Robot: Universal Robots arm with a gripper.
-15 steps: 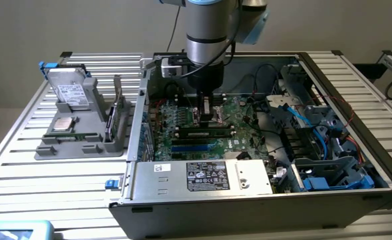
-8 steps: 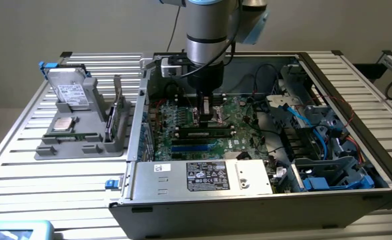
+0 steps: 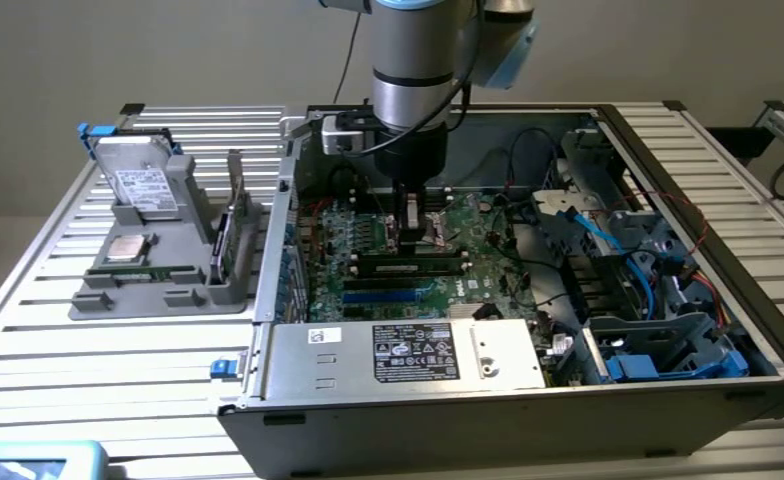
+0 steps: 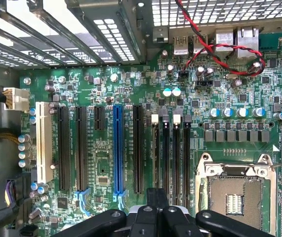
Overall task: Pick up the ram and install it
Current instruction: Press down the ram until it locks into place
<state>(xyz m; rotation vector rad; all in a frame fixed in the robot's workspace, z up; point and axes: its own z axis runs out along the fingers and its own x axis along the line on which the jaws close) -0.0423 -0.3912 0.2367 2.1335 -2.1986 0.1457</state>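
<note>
The ram (image 3: 406, 267), a long dark-chipped stick with a small white label, stands upright in a memory slot on the motherboard (image 3: 492, 250) inside the open computer case. In the wrist view the ram (image 4: 155, 153) shows edge-on in the slot nearest the long black expansion slots, beside the bare CPU socket (image 4: 234, 200). My gripper (image 3: 414, 236) hangs just above the slots, its black fingers (image 4: 156, 197) pressed together over the ram's near end. It is shut with nothing seen between the fingers. Whether the fingertips touch the ram I cannot tell.
A grey parts tray (image 3: 112, 300) on the exterior view's left holds a hard drive (image 3: 145, 185), a square silver chip (image 3: 128, 250) and an upright green card (image 3: 239, 235). Cables (image 3: 572, 215), drive cages and the power supply (image 3: 412, 355) crowd the case around the board.
</note>
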